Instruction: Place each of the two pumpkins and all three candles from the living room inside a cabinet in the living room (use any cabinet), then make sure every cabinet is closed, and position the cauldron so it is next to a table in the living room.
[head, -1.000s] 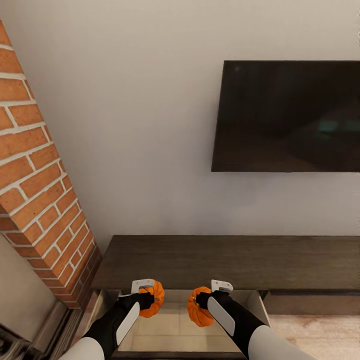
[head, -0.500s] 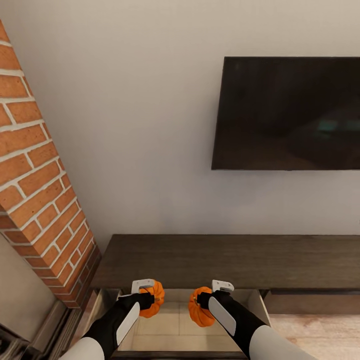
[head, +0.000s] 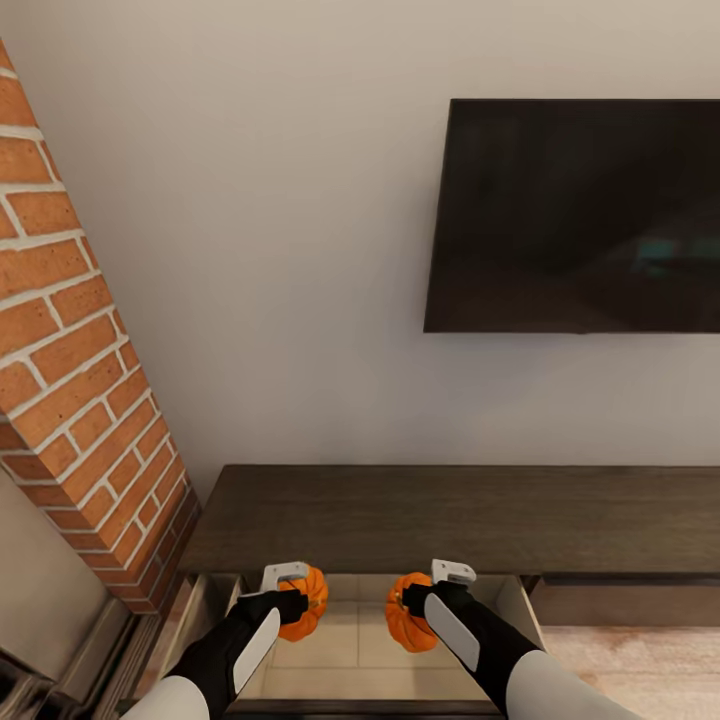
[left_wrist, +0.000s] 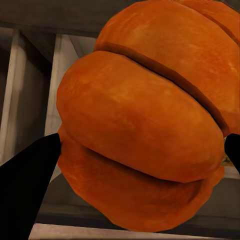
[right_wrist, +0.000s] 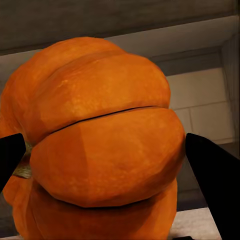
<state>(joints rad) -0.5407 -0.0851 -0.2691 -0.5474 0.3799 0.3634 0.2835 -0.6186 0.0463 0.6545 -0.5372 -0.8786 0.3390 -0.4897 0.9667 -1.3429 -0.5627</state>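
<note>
Looking down from my head, my left gripper (head: 300, 603) and right gripper (head: 412, 601) each clench a small round orange pumpkin (head: 303, 602) (head: 411, 626) directly above the long dark-brown cabinet's (head: 450, 518) open pale-beige drawer (head: 350, 650), while both wrist views show fingers (left_wrist: 27, 172) (right_wrist: 212, 175) flanking the ribbed fruit (left_wrist: 145, 120) (right_wrist: 100, 145), drawer beyond.

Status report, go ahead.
Left gripper shut on left pumpkin. Right gripper shut on right pumpkin. Both over open drawer. Nothing blocking.

2 orange pumpkins (head: 306, 602) (head: 410, 625) held over open cabinet (head: 450, 520) drawer
</note>
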